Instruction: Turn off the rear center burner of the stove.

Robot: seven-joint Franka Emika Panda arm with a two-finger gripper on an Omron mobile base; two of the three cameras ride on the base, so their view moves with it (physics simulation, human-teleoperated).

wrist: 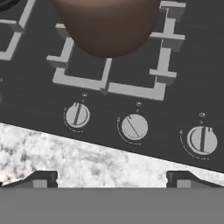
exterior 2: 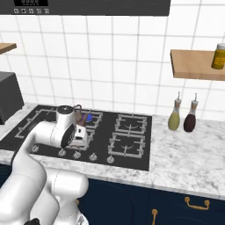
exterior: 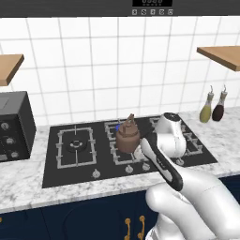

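The stove (exterior: pixel 51 176) is a black glass cooktop with grey grates, set in the marble counter. A brown kettle (exterior: pixel 127 134) stands on its front centre grate. Just behind the kettle a small blue flame marks the rear center burner (exterior: pixel 117 127), which also shows past my arm (exterior 2: pixel 89 117). My gripper (wrist: pixel 111 179) hovers open over the counter's front edge, pointing at the knob row, with nothing between its fingertips (wrist: pixel 41 178). In the hand view the middle knob (wrist: pixel 134 127) has its slot turned diagonal. The knobs on either side (wrist: pixel 77 115) (wrist: pixel 201 140) have upright slots.
A black countertop oven (exterior: pixel 14 124) sits at the left end of the counter. Two bottles (exterior: pixel 206 108) (exterior: pixel 218 107) stand to the right of the stove. Wooden shelves (exterior 2: pixel 193 65) hang on the tiled wall, and a hood panel (exterior: pixel 152 8) sits above.
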